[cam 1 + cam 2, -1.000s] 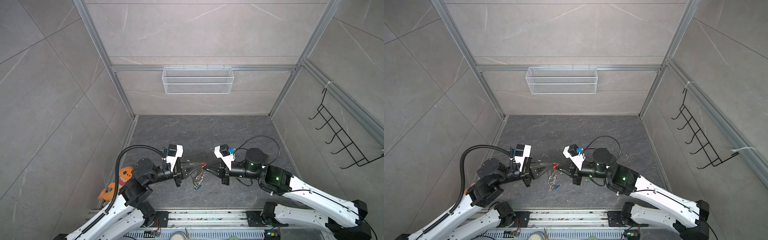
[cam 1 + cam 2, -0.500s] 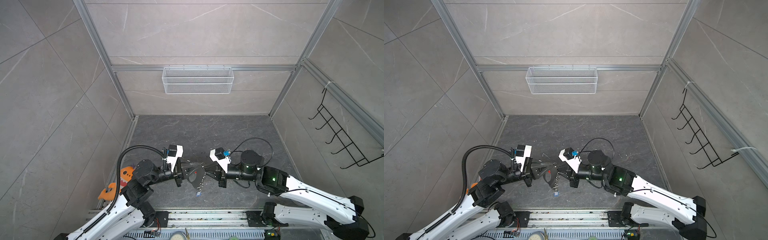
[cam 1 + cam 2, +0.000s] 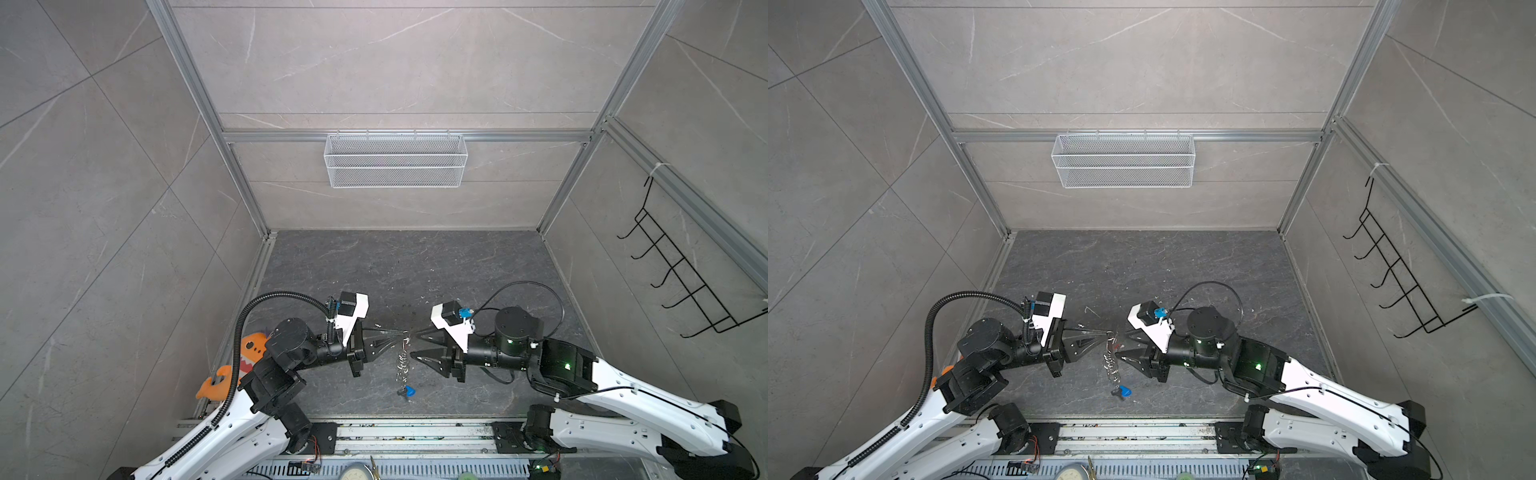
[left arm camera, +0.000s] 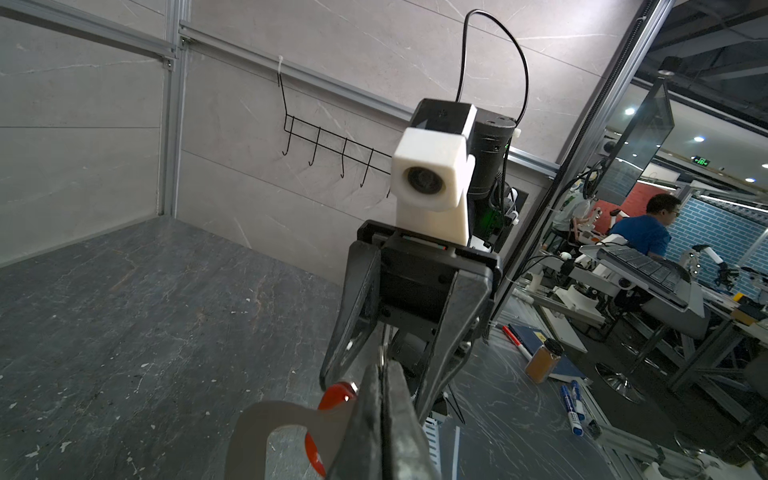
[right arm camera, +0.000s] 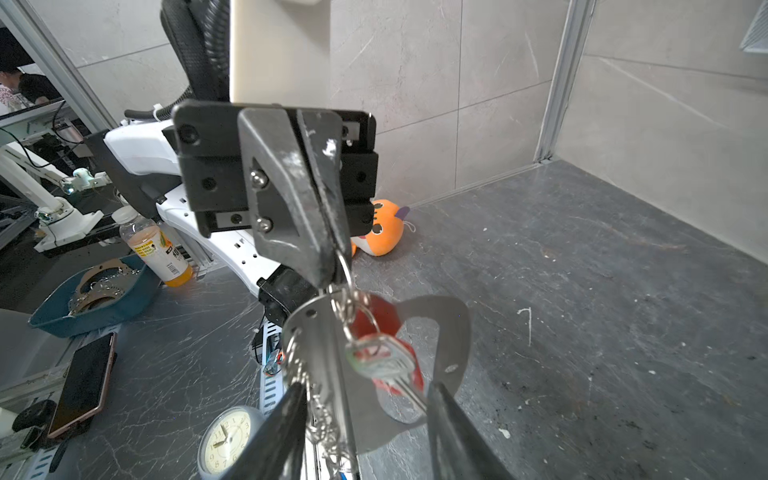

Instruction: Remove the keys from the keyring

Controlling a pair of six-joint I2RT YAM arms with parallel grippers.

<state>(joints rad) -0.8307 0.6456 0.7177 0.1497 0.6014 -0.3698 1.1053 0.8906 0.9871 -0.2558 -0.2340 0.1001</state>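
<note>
A robotics lab: a grey-tile test cell [image 3: 395, 62] framed in aluminium rails [image 3: 270, 136], with white robot arms [image 5: 50, 199] on benches and a blue-shirted man [image 4: 642, 235] seated beyond.

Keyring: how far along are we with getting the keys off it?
Nothing is off yet. In hand: the left gripper is shut on the thin silver ring above the flat grey keyring plate, held in the air; the right gripper is open beside it. Left: the silver key with the red plastic tag hangs at the plate, and the blue-tagged key ends the silver link chain below.
</note>
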